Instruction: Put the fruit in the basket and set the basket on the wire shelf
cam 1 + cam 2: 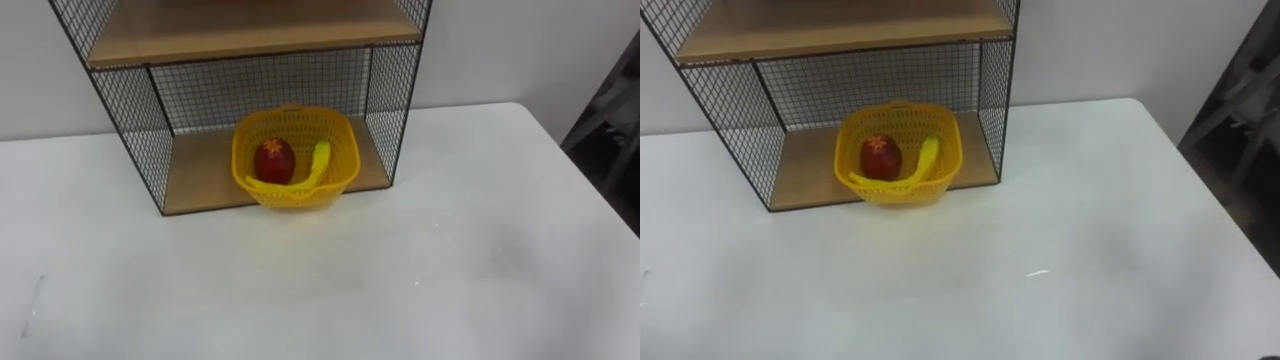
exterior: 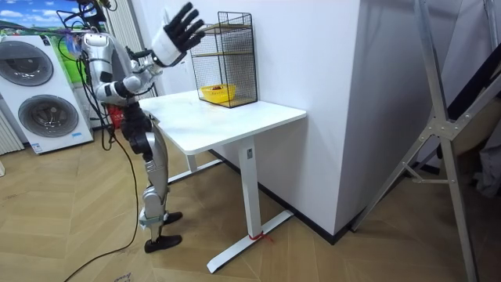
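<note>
The yellow mesh basket [image 1: 297, 196] stands on the bottom board of the black wire shelf [image 1: 200, 172], at the table's far edge against the wall. Its front bulges slightly past the shelf's front. Inside it lie a red apple [image 1: 274, 160] on the left and a yellow banana [image 1: 319, 165] on the right. In the room view I stand at the table's end, with my right hand [image 2: 180, 35] raised high in the air, fingers spread, holding nothing, well short of the shelf [image 2: 235, 47] and the basket [image 2: 217, 93].
The white table [image 1: 400, 280] stretches bare in front of the shelf. The shelf's upper wooden board [image 1: 250, 30] lies above the basket. A dark frame [image 1: 610, 110] stands past the table's right edge. Washing machines [image 2: 43, 94] stand behind me.
</note>
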### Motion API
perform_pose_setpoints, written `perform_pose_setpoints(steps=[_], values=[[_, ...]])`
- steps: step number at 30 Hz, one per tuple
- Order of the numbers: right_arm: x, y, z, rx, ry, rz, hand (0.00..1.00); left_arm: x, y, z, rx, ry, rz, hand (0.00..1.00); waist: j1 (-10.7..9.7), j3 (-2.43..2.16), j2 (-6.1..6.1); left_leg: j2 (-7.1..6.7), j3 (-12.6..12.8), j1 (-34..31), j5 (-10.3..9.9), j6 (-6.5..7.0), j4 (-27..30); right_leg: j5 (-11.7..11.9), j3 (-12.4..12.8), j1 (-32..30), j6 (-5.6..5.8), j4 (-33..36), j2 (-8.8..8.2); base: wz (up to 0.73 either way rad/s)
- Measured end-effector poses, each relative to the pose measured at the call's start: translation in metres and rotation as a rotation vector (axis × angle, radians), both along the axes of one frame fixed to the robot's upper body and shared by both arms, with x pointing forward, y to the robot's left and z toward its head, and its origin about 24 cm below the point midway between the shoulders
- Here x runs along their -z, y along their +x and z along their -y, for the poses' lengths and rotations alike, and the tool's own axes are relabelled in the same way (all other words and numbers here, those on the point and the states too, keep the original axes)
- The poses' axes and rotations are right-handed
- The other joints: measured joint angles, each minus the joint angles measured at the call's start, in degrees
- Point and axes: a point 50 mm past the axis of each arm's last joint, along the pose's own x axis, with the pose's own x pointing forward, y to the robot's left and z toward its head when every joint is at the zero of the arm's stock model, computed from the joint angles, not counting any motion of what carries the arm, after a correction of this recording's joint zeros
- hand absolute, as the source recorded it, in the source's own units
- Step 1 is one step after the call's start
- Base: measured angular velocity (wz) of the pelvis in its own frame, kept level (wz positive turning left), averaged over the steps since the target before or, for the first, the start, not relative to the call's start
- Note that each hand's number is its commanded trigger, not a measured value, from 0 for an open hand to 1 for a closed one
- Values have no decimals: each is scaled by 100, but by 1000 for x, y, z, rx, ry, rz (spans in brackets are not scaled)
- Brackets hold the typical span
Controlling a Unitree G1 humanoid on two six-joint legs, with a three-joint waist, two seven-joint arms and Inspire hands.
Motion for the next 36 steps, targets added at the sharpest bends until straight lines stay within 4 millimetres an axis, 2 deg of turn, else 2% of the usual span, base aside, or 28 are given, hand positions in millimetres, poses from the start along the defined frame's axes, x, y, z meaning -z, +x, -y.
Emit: perform_pose_setpoints(steps=[4, 6, 7, 9, 10, 12, 16, 20, 23, 25, 27, 31, 33, 36], values=[[14, -22, 24, 192, 91, -24, 0, 25, -30, -19, -134, -164, -32, 0, -111, -7, -2, -8, 3, 3, -1, -1, -5, -33, 9, -4, 1, 11, -10, 0], [36, -39, 45, 347, 183, -93, 0, 55, -50, -30, -223, -293, -134, 0, -150, -16, -24, -15, 18, 19, -1, -2, 4, -79, 1, -22, -9, 71, -27, 0], [44, -47, 50, 389, 218, -112, 0, 63, -55, -33, -242, -333, -152, 0, -160, -18, -27, -16, 15, 19, -1, -2, 11, -87, -4, -21, -12, 69, -30, 4], [77, -77, 65, 541, 361, -200, 0, 94, -77, -38, -330, -485, -208, 0, -171, -25, -40, -24, -20, -16, -6, -10, 28, -111, -40, -21, -16, 64, -38, 8], [84, -84, 67, 576, 393, -224, 0, 101, -83, -38, -354, -521, -226, 0, -182, -33, -56, -29, -36, -21, -6, -10, 35, -121, -60, -24, -17, 72, -45, 12], [111, -113, 71, 703, 482, -323, 0, 125, -102, -35, -434, -622, -300, 0, -269, -42, -82, -66, -124, -65, -8, -8, 72, -194, -99, -58, -5, 171, -71, 19], [134, -141, 70, 812, 572, -403, 0, 145, -116, -30, -461, -701, -367, 0, -298, -36, -82, -86, -147, -177, -11, -1, 133, -265, -95, -193, 0, 309, -112, 4], [171, -172, 59, 909, 704, -548, 0, 172, -134, -18, -454, -809, -453, 0, -283, -39, -79, -89, -140, -141, -12, 0, 127, -268, -47, -167, 0, 332, -115, 0], [195, -195, 44, 972, 793, -659, 0, 176, -137, -17, -413, -804, -472, 0, -294, -51, -66, -88, -138, -110, -10, 1, 94, -259, -23, -129, 2, 265, -120, -1], [208, -209, 34, 994, 833, -750, 0, 182, -143, -13, -399, -817, -501, 0, -282, -58, -14, -90, -121, -39, -11, 1, 56, -259, -11, -76, 3, 259, -122, -5], [228, -217, 13, 962, 887, -867, 0, 185, -144, -9, -342, -807, -554, 0, -302, -53, 29, -90, -114, 43, -12, 0, 23, -261, -10, 4, 4, 226, -124, -2], [258, -218, -21, 798, 966, -1095, 0, 194, -130, 1, -161, -745, -744, 0, -303, -57, 88, -92, -115, 73, -6, -5, -17, -260, -4, 29, 3, 195, -122, -1], [272, -208, -35, 656, 981, -1232, 0, 201, -122, 9, -36, -710, -859, 0, -296, -53, 128, -93, -75, 208, 12, -11, -124, -260, 9, 109, 2, 179, -126, -8], [283, -192, -48, 457, 943, -1380, 0, 203, -118, 11, 16, -667, -950, 0, -266, -55, 150, -80, -30, 252, 32, -21, -160, -265, 24, 129, -6, 177, -117, -3]])
